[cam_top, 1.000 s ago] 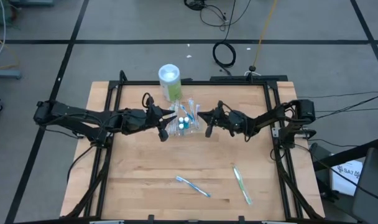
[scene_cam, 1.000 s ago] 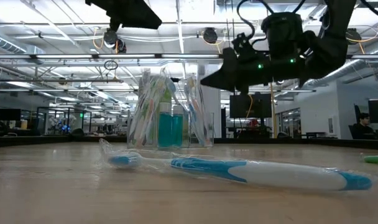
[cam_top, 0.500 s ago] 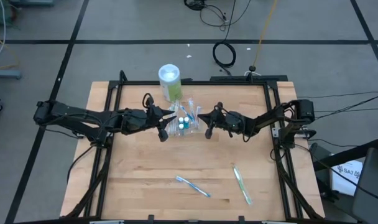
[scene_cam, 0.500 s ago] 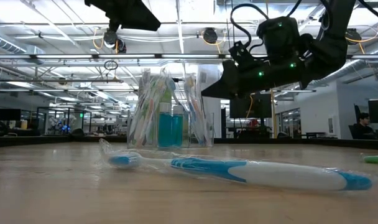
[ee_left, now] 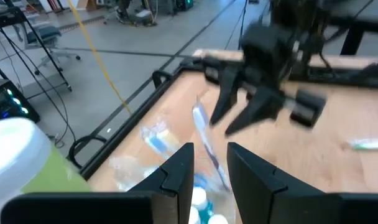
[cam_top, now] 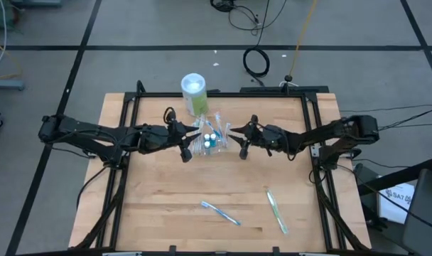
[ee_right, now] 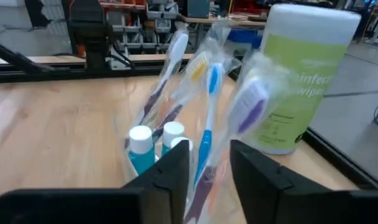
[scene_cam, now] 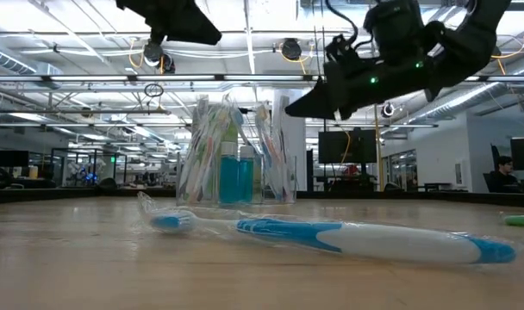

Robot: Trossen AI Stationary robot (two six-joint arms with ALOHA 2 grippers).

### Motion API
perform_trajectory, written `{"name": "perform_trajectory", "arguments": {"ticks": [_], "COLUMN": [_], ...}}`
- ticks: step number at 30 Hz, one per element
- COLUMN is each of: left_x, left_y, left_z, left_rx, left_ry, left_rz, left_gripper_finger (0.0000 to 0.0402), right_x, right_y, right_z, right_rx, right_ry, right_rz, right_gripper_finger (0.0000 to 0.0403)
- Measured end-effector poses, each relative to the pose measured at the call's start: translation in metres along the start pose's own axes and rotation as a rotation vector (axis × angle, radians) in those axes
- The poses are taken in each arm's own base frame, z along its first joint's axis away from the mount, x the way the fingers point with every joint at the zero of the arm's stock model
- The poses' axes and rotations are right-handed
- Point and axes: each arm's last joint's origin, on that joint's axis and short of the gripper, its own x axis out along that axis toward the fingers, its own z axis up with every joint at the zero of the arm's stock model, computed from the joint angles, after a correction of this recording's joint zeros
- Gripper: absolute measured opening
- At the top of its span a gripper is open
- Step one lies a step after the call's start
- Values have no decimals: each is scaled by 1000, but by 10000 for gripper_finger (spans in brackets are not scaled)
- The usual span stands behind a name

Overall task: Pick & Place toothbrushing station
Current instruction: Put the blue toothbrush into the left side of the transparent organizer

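Toothbrushes wrapped in clear film stand bunched in the small clear plastic container (cam_top: pixel 211 142) near the far middle of your light wooden counter (cam_top: pixel 159 192), with the white caps of the small teal tubes (cam_top: pixel 211 138) showing among them from above. Just behind the container stands the tall green-and-white cylindrical canister (cam_top: pixel 193 94); your right wrist view gives you its label (ee_right: pixel 299 93), where only part of a word, "infect", and "wipes" below it can be read.

Your left gripper (cam_top: pixel 188 141) sits just beside the container on its left, and your right gripper (cam_top: pixel 237 139) just beside it on its right. In each wrist view the two dark fingers (ee_left: pixel 178 169) (ee_right: pixel 171 167) stand apart with a gap between them, holding nothing.

The right wrist view shows you the bunch close up: a white-handled brush, a blue-handled one (ee_right: pixel 207 118) and one with a purple patch on its head (ee_right: pixel 251 109), plus three white-capped tubes (ee_right: pixel 141 142) low in the container. The left wrist view shows the same bunch from the other side with the right gripper (ee_left: pixel 242 112) hanging beyond it.

The low view gives you the wrapped blue-and-white toothbrush (scene_cam: pixel 331 237) lying flat at the near edge; from above it lies (cam_top: pixel 220 212) well apart from the container, with a green-and-white toothbrush (cam_top: pixel 276 210) lying to its right.
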Motion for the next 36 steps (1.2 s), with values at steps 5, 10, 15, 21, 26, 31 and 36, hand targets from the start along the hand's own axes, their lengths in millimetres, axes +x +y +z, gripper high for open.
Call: {"name": "perform_trajectory", "arguments": {"ticks": [5, 10, 15, 21, 26, 31, 36], "left_x": [3, 14, 32, 56, 68, 67, 55], "left_y": [-8, -34, -63, -92, -110, -121, -130], "left_z": [-14, -32, -56, -82, -102, -119, -127], "left_rx": [47, 135, 294, 327, 271, 180, 184], "left_ry": [120, 222, 278, 286, 316, 444, 536], "left_rz": [-127, -389, -576, -637, -759, -867, -882], "left_gripper_finger": [104, 104, 104, 104, 104, 104, 104], "right_x": [-16, -33, -47, -51, -51, -51, -51], "right_y": [0, 2, 6, 10, 10, 10, 10], "right_z": [19, 33, 37, 36, 36, 36, 36], "right_rx": [0, -5, -22, -68, -65, -21, 46], "right_ry": [-14, -7, 43, 72, 70, 72, 75], "right_rz": [12, 37, 64, 86, 85, 83, 82], "right_gripper_finger": [142, 154, 149, 138, 135, 135, 135]}}
